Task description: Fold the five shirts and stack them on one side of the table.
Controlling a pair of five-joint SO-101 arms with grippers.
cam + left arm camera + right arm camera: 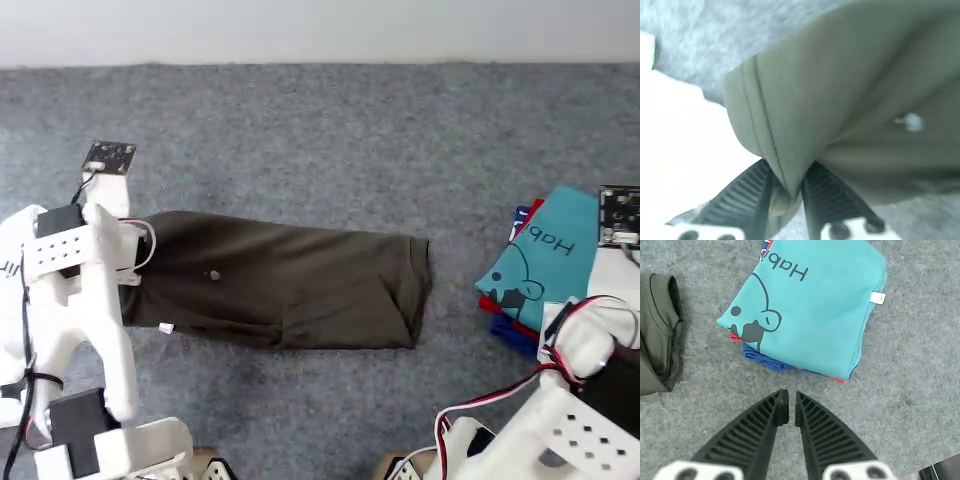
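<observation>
Left pincer (787, 192): clamped on the dark olive shirt (280, 285); a double-stitched edge of the cloth is pinched between the two ribbed black fingers (742, 197).

Olive shirt, position: flat on the grey carpeted table (300, 130), one short end caught in the left pincer. The rest runs away from that pincer towards the right arm's side.

Olive shirt, long axis: folded into a long, narrow strip. The axis runs across the table from one arm to the other, tilted slightly in the high view. The far end points at the stack and lies apart from it, with bare carpet between.

Olive shirt, marks: a small white tag (165, 327) sits on the long edge near the left pincer. A pale speck (910, 121) shows on the cloth just past the grip.

Right pincer (788, 405): jaws drawn together to a thin slit with nothing between them, held above bare carpet.

Stack, position: just ahead of the right pincer's tips, not touching them. The teal shirt (810, 310) is on top, and edges of a red shirt (732, 336) and a blue shirt (762, 360) show beneath it.

Teal shirt, details: folded to a near rectangle with a dark printed figure facing up. A white tag (878, 298) is on the edge farthest from the olive shirt.

Olive shirt from the right pincer: its free end (657, 335) lies ahead and off to the side towards the left arm, level with the stack.
</observation>
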